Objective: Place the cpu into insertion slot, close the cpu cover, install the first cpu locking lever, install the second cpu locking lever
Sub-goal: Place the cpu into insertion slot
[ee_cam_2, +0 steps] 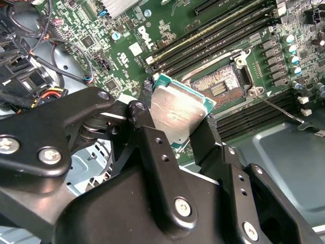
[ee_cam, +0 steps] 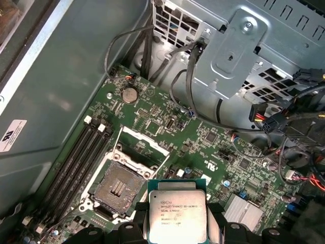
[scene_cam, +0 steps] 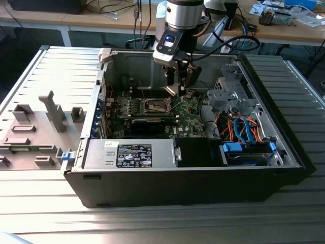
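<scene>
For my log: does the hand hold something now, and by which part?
Yes. The hand grips the cpu by two opposite side edges.

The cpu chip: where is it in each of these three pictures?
Exterior view: too small to tell, at the end effector over the motherboard.
Second wrist view: cpu held in the end effector, near the insertion slot.
First wrist view: cpu held beside that slot.
Shared landmark: the insertion slot.

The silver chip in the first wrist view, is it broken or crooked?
Nothing looks broken. The cpu is held squarely in the gripper over the green board, near the open insertion slot but not in it yet. Its top looks a bit smudged.
</scene>
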Controlling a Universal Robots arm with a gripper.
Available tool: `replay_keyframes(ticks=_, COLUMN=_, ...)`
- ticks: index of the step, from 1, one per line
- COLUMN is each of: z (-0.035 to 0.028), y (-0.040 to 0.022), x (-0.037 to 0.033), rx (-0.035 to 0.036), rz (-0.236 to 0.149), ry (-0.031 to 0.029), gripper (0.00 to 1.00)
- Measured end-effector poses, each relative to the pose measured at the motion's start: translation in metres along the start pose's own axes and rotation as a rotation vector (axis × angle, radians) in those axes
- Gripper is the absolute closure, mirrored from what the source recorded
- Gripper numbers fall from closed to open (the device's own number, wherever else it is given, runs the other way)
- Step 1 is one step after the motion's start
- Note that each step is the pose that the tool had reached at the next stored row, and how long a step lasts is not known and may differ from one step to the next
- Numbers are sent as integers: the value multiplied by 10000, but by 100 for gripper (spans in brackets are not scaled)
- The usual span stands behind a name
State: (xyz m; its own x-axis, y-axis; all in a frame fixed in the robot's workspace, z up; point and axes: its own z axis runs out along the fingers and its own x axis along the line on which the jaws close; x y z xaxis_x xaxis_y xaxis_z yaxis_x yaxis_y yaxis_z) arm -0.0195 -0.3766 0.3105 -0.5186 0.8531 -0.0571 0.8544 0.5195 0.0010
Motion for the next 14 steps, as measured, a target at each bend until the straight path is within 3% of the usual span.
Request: replay_keyframes(ticks=14, z=1, y=0, x=0, rx=55, rz=268, ry=-65, gripper=46)
